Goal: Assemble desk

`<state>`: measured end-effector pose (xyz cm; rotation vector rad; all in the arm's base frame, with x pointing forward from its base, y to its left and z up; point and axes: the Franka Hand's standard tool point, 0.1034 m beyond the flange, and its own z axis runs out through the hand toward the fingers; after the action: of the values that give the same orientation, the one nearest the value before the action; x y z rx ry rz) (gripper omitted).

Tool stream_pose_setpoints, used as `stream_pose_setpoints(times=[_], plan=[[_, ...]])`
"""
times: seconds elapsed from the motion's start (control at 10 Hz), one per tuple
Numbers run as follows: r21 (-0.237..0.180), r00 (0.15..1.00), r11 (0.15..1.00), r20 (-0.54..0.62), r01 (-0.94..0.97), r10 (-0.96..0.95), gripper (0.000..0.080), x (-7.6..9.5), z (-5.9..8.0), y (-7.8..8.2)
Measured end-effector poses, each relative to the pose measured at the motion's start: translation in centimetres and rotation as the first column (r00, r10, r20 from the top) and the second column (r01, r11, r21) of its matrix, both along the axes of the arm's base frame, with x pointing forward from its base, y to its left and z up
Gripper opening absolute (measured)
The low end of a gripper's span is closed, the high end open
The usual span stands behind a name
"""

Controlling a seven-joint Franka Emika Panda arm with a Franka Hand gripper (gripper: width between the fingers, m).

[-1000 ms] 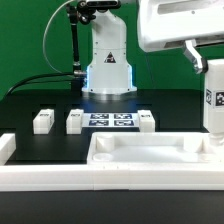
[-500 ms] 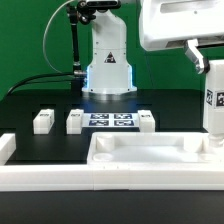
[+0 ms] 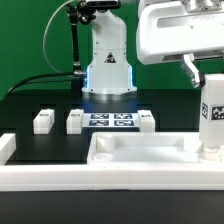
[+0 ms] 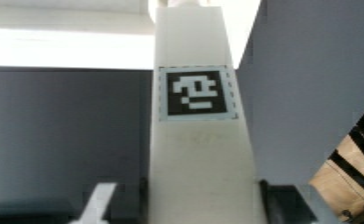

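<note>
Pincer (image 4: 191,205) clamps upright white leg post (image 3: 213,112) (black-and-white tag (image 4: 197,95)).

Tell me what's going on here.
The arm's fingers are closed on one leg, holding it upright at the tabletop's end on the exterior view's right. I cannot tell whether it is seated yet. Three more legs lie loose on the table beside the marker board. No other leg is fitted to the tabletop.
</note>
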<state>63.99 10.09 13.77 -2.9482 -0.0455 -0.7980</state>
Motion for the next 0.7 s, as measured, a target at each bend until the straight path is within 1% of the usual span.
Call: stream_pose_setpoints(times=[0.3, 0.5, 0.7], plan=[[-0.002, 1.000, 1.000, -0.008, 0.001, -0.001, 0.0290, -0.2, -0.7, -0.1], [-0.001, 1.000, 1.000, -0.006, 0.000, 0.000, 0.0290, -0.3, -1.3, 0.2], [-0.002, 1.000, 1.000, 0.022, 0.002, -0.002, 0.0290, -0.3, -1.4, 0.3]])
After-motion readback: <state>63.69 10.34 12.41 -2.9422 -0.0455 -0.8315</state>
